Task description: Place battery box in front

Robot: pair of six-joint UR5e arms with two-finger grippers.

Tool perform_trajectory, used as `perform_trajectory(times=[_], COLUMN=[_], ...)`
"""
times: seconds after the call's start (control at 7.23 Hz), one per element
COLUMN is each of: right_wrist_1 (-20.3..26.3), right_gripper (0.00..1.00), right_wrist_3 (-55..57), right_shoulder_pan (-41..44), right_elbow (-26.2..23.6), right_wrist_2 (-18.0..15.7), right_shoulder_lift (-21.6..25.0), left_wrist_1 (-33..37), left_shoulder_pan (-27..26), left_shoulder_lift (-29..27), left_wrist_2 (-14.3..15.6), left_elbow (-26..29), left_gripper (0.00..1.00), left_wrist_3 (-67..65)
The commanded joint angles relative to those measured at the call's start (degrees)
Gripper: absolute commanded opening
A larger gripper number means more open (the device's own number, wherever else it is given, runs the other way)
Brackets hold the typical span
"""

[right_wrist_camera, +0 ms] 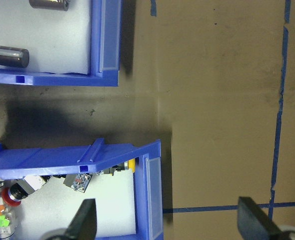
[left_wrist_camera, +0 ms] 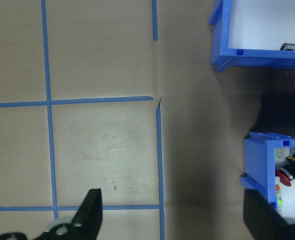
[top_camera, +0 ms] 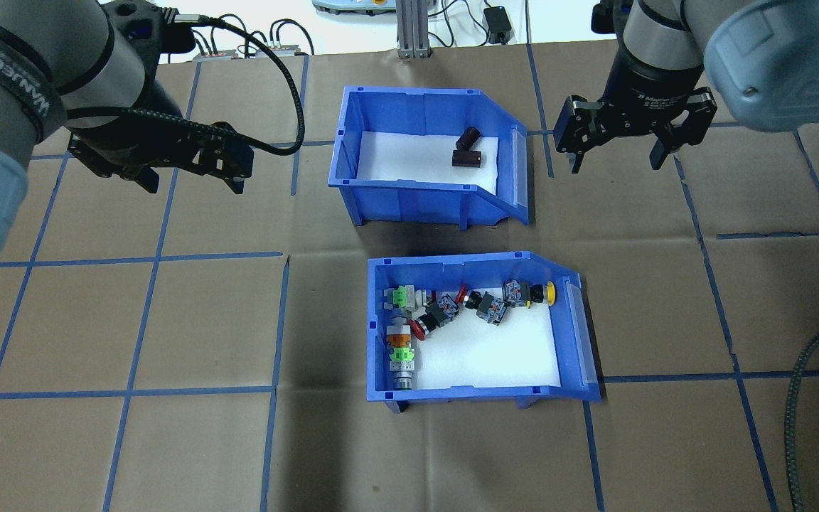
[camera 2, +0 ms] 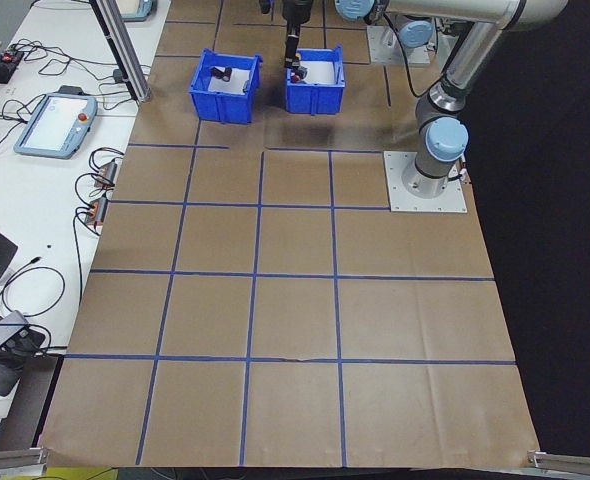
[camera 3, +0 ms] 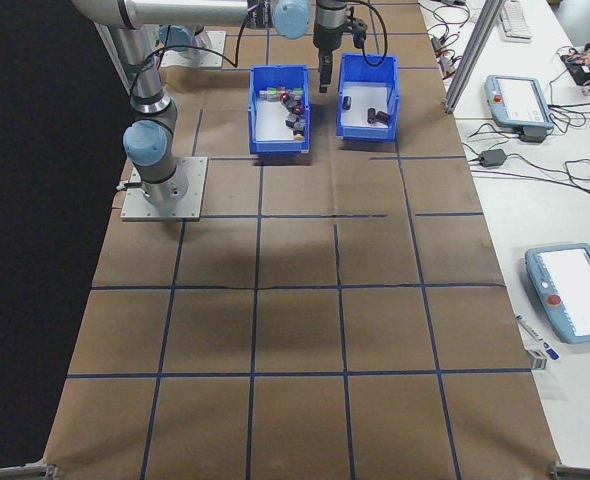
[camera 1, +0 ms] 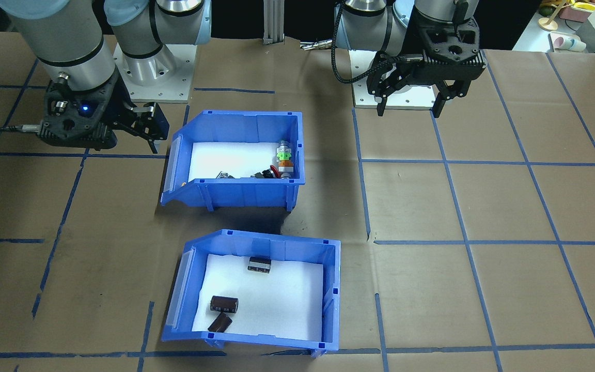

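Left gripper and right gripper hover above the tabletop, jaws spread, empty. Battery box, smooth blue plastic with white foam liner, sits beyond the switch bin

Two high views facing across both blue bins, two distant end views, two downward wrist close-ups.

You get bright, even light from overhead on the bench. Soft dark shadows pool between the two bins and beside them, darkest in the wrist views. The white foam in the battery box glares almost blank. Both side views fall to black past the bench edge. Focus is sharp throughout; tool fingers at the wrist frames' edges blur slightly.
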State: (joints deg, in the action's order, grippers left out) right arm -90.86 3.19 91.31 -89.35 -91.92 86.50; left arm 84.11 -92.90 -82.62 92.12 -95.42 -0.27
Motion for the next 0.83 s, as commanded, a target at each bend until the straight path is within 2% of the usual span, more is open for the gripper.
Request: perform_trajectory(times=[0.0, 0.69], right_wrist_1=[0.2, 0.3], right_gripper=[1.00, 1.00], right_wrist_3=[0.1, 0.1], right_shoulder_pan=[-1.0, -1.0], right_elbow=[0.1, 0.2], right_wrist_2=[0.0, -0.4], right_shoulder_lift=[0.4, 0.5], left_wrist_1=[0.0, 0.0], left_shoulder_pan=[-0.1, 0.0], left_shoulder_lift=[-0.1, -0.1], left_wrist_2=[-0.1, 0.0], left_elbow=[0.0, 0.0], left_gripper=[1.00, 1.00], left_wrist_3=[0.2, 0.2])
